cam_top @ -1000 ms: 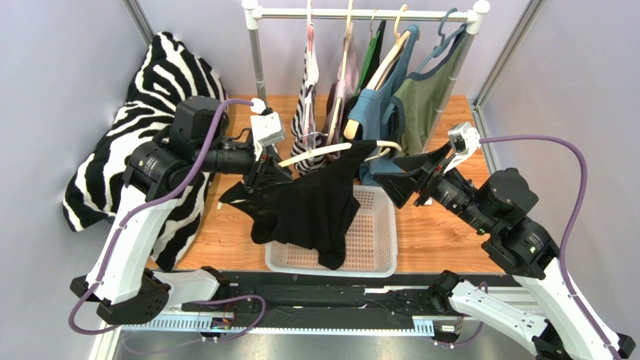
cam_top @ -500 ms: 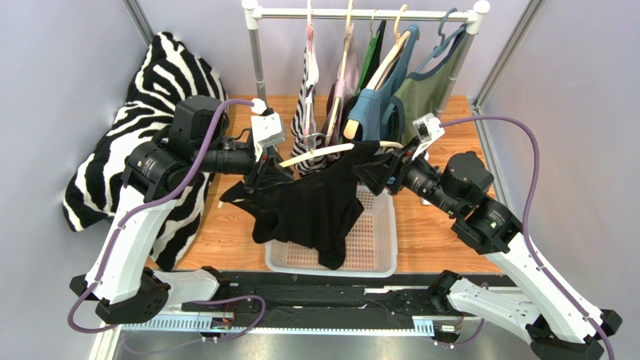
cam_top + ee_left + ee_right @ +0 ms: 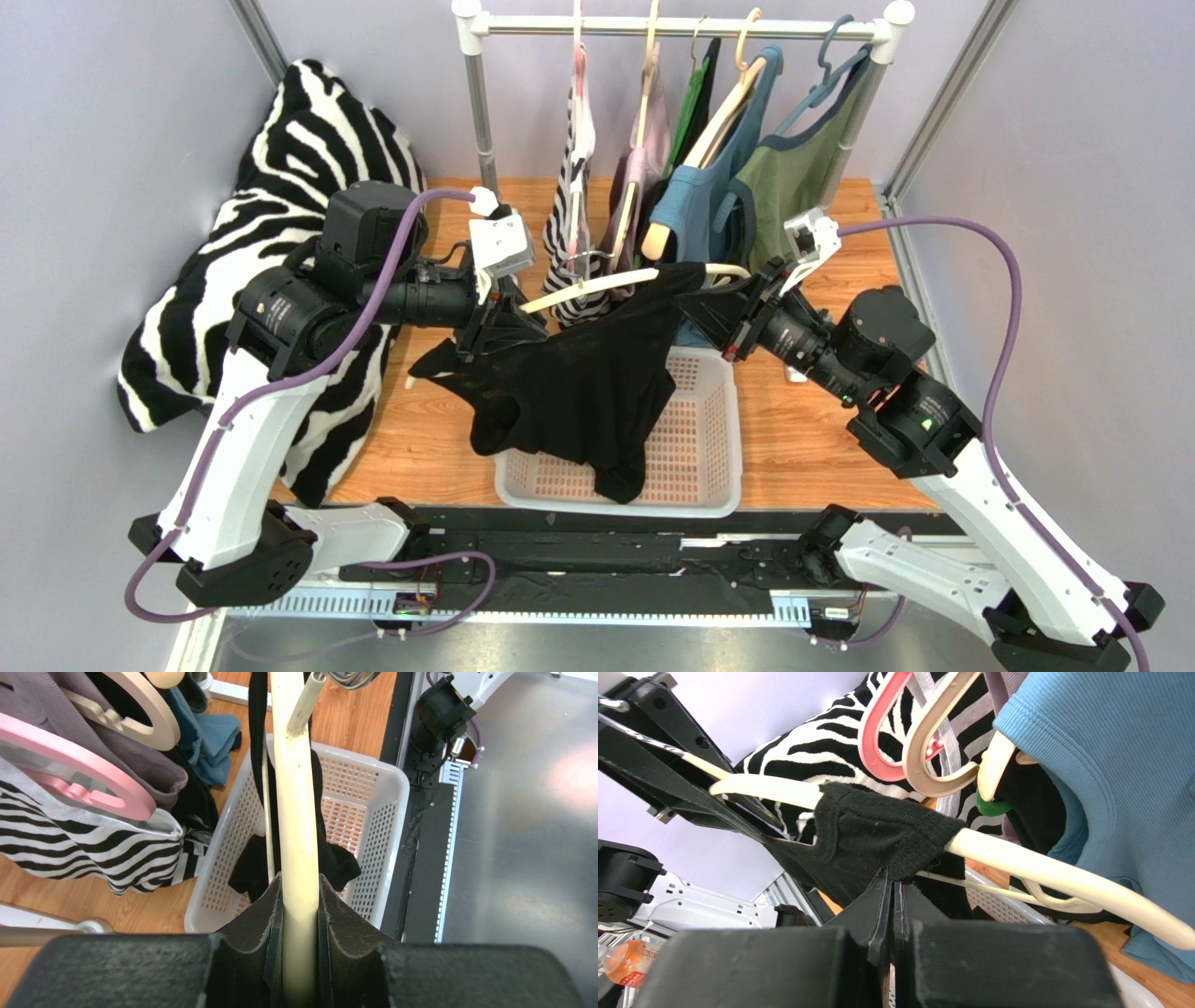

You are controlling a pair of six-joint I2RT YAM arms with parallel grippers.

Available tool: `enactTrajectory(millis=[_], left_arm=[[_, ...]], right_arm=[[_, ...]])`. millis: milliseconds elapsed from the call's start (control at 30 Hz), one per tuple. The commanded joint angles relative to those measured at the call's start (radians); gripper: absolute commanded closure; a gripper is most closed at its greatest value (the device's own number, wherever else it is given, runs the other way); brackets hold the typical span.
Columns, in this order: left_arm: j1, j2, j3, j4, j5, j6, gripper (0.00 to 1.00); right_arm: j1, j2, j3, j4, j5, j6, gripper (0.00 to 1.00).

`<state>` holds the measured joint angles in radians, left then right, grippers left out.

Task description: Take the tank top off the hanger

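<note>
left hand is clamped on one arm of the cream hanger, holding it roughly level above the white basket. right hand has its fingers pressed together on the black top, at the lower edge of the strap wrapped round the hanger's other arm. the top hangs from the hanger, its body sagging into the basket on the tabletop. other clothes hang on the rail behind.
</note>
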<state>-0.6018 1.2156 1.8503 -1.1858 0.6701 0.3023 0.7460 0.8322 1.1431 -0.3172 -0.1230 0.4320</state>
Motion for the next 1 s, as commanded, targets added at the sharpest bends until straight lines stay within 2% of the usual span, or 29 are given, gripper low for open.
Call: enactTrajectory(millis=[0,233,300,333,367,433,667,967], left_arm=[[-0.004,-0.030,0.001,0.055,-0.006,0.037,1.00],[-0.004,-0.047,-0.008,0.052,-0.018,0.043,1.00],[-0.004,-0.045,-0.002,0.052,-0.012,0.035,1.00],[-0.003,-0.044,0.001,0.052,-0.012,0.037,1.00],[-0.004,-0.044,0.004,0.052,-0.014,0.037,1.00],[-0.004,-0.044,0.003,0.051,-0.020,0.038,1.00],[-0.004,-0.082,-0.020,0.028,-0.033,0.061,1.00],[-0.004,-0.134,-0.062,-0.014,-0.061,0.101,1.00]], right_arm=[[0.006,-0.047,0.014,0.017,0.035,0.001,1.00],[0.004,-0.079,-0.002,-0.013,0.121,-0.027,1.00],[0.004,-0.065,-0.012,-0.013,0.094,-0.013,0.93],[0.006,-0.053,-0.017,-0.011,0.083,-0.006,0.93],[0.004,-0.051,-0.022,-0.008,0.082,-0.001,1.00],[0.004,-0.068,-0.040,-0.005,0.104,-0.001,1.00],[-0.022,-0.146,-0.039,-0.051,0.348,-0.001,1.00],[-0.099,-0.171,-0.014,-0.097,0.514,0.059,1.00]])
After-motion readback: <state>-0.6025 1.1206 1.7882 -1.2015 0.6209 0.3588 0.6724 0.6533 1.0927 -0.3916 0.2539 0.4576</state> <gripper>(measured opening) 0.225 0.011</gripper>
